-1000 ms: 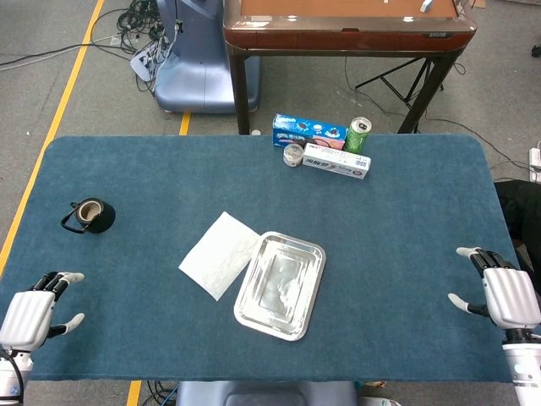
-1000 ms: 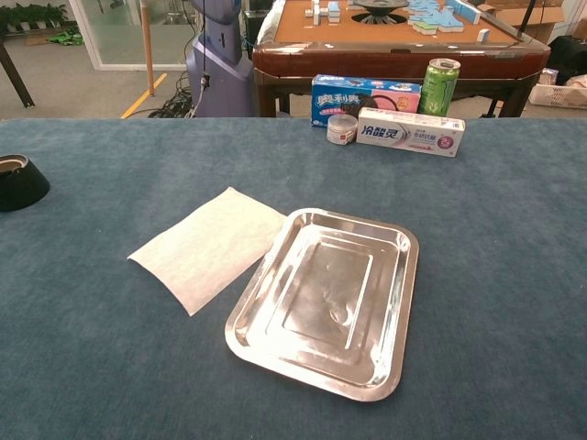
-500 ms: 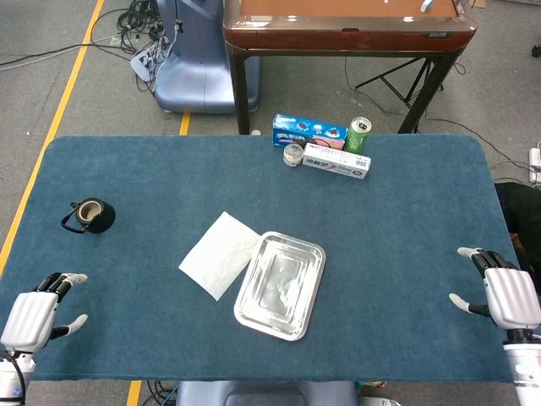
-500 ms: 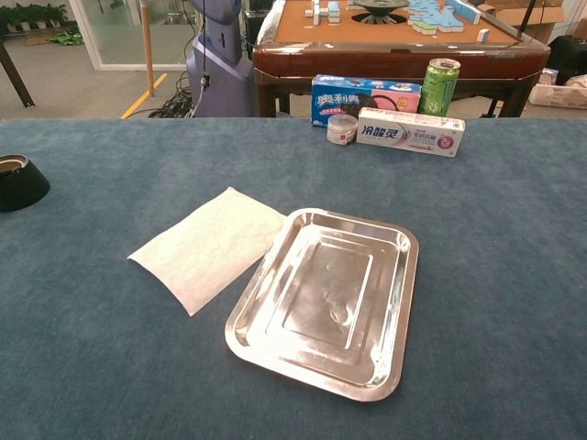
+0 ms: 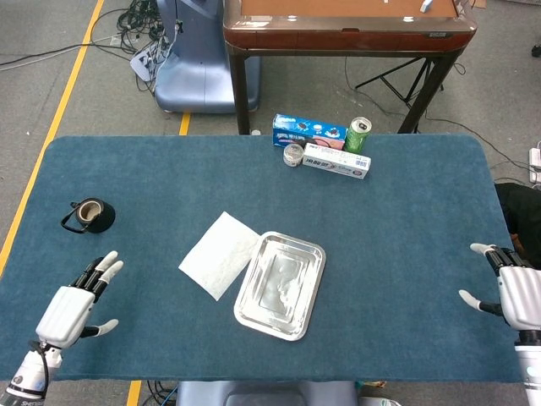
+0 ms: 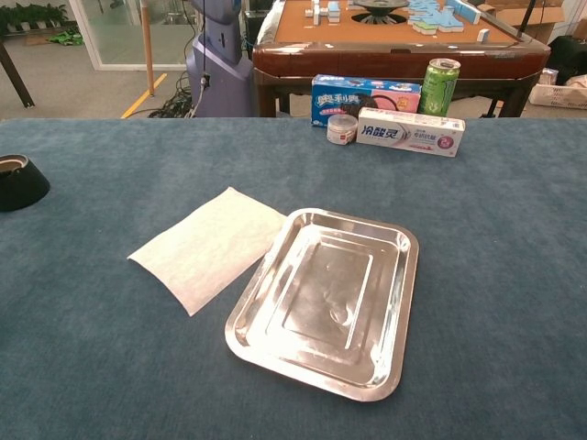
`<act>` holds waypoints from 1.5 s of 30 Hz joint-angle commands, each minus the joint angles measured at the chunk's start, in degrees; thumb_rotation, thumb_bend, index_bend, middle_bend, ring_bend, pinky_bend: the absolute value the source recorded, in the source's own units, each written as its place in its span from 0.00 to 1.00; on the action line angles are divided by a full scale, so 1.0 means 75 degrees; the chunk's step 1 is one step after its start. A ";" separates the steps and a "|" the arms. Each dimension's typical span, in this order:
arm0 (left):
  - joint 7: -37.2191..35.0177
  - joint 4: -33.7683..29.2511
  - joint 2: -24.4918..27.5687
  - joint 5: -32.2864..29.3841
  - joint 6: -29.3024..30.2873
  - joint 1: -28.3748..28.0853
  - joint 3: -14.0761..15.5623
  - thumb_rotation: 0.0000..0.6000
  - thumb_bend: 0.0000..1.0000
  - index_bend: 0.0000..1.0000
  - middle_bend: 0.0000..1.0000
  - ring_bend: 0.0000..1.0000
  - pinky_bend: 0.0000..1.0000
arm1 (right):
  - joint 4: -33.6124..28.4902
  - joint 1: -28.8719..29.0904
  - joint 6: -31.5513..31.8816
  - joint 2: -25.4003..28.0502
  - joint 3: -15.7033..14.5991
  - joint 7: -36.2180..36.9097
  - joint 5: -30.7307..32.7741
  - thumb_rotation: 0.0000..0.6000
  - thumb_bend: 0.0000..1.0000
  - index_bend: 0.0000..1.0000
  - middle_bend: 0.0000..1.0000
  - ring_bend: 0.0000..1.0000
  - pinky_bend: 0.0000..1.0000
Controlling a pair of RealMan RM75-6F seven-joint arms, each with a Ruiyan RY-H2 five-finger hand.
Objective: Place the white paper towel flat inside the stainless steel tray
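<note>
**Both robot hands empty, towel still outside the tray**

My left robot hand [image 5: 72,306] hovers over the near left part of the bench [image 5: 406,220], fingers spread apart and holding nothing. I read that as readiness: it is the hand on the towel's side, so it seems the natural one to make the pick. My right robot hand [image 5: 517,293] sits at the far right edge of the bench, fingers also apart and empty, well away from everything, which keeps it clear of the working area. Neither hand shows in the chest view.

The white paper towel [image 5: 220,254] lies ahead of my left robot hand and to its right, well apart from it, flat on the blue cloth. It is a thin, pale sheet, roughly rectangular and turned at an angle, with 1 edge touching or just slipping under the rim of the stainless steel tray [image 5: 314,292]; I cannot tell which. The tray is empty, shiny, with a raised rim and a shallow stepped floor, and it lies just to the right of the towel, between my 2 hands.

Since the sheet lies flush on the cloth, I judge that lifting it will need a pinch at a free corner, probably the one nearest my left robot hand.
</note>
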 commanded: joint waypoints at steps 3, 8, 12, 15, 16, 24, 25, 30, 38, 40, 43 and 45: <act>0.0168 0.0121 -0.0377 0.0159 -0.0384 -0.0384 -0.0052 1.00 0.08 0.13 0.00 0.00 0.21 | -0.0013 -0.0028 0.0029 0.0034 0.0022 0.0039 0.0038 1.00 0.11 0.26 0.32 0.25 0.41; 0.0198 0.0338 -0.0723 0.0232 -0.0573 -0.0630 -0.0088 1.00 0.08 0.21 0.00 0.00 0.21 | -0.0015 -0.0030 0.0020 0.0047 0.0033 0.0067 0.0053 1.00 0.11 0.26 0.32 0.25 0.41; 0.0226 0.0472 -0.0888 0.0257 -0.0613 -0.0717 -0.0101 1.00 0.08 0.26 0.00 0.00 0.21 | -0.0007 -0.0031 0.0007 0.0051 0.0031 0.0083 0.0055 1.00 0.11 0.26 0.32 0.25 0.41; 0.0267 0.0725 -0.1237 0.0261 -0.0726 -0.0867 -0.0131 1.00 0.08 0.30 0.00 0.00 0.21 | -0.0014 -0.0037 0.0004 0.0070 0.0040 0.0117 0.0073 1.00 0.11 0.26 0.32 0.25 0.41; 0.0245 0.0773 -0.1306 0.0250 -0.0745 -0.0898 -0.0137 1.00 0.08 0.30 0.00 0.00 0.21 | -0.0015 -0.0039 0.0007 0.0074 0.0043 0.0125 0.0076 1.00 0.11 0.27 0.32 0.25 0.41; 0.0118 0.1102 -0.1833 0.0093 -0.0893 -0.1177 -0.0257 1.00 0.08 0.36 0.00 0.00 0.21 | 0.0005 -0.0041 -0.0018 0.0087 0.0062 0.0164 0.0122 1.00 0.11 0.27 0.32 0.25 0.41; 0.0112 0.1131 -0.1895 0.0083 -0.0891 -0.1204 -0.0274 1.00 0.08 0.37 0.00 0.00 0.21 | 0.0010 -0.0039 -0.0023 0.0085 0.0063 0.0164 0.0126 1.00 0.11 0.27 0.32 0.25 0.41; 0.0177 0.1286 -0.2220 0.0035 -0.0933 -0.1376 -0.0352 1.00 0.08 0.38 0.00 0.00 0.17 | 0.0011 -0.0040 -0.0025 0.0090 0.0067 0.0174 0.0122 1.00 0.11 0.27 0.32 0.25 0.41; 0.0358 0.1360 -0.2596 -0.0201 -0.1340 -0.1702 -0.0427 1.00 0.07 0.37 0.00 0.00 0.15 | 0.0010 -0.0054 -0.0009 0.0120 0.0085 0.0201 0.0146 1.00 0.11 0.27 0.32 0.25 0.41; 0.0362 0.1412 -0.2719 -0.0240 -0.1433 -0.1804 -0.0454 1.00 0.07 0.37 0.00 0.00 0.15 | 0.0008 -0.0055 -0.0014 0.0127 0.0088 0.0203 0.0154 1.00 0.11 0.27 0.32 0.25 0.41; 0.0375 0.1501 -0.2889 -0.0289 -0.1558 -0.1942 -0.0479 1.00 0.08 0.37 0.00 0.00 0.15 | 0.0010 -0.0058 -0.0014 0.0136 0.0095 0.0214 0.0168 1.00 0.11 0.27 0.32 0.25 0.41; 0.0345 0.1591 -0.3029 -0.0336 -0.1602 -0.2016 -0.0506 1.00 0.08 0.37 0.00 0.00 0.15 | 0.0010 -0.0060 -0.0016 0.0145 0.0103 0.0232 0.0181 1.00 0.11 0.27 0.32 0.25 0.41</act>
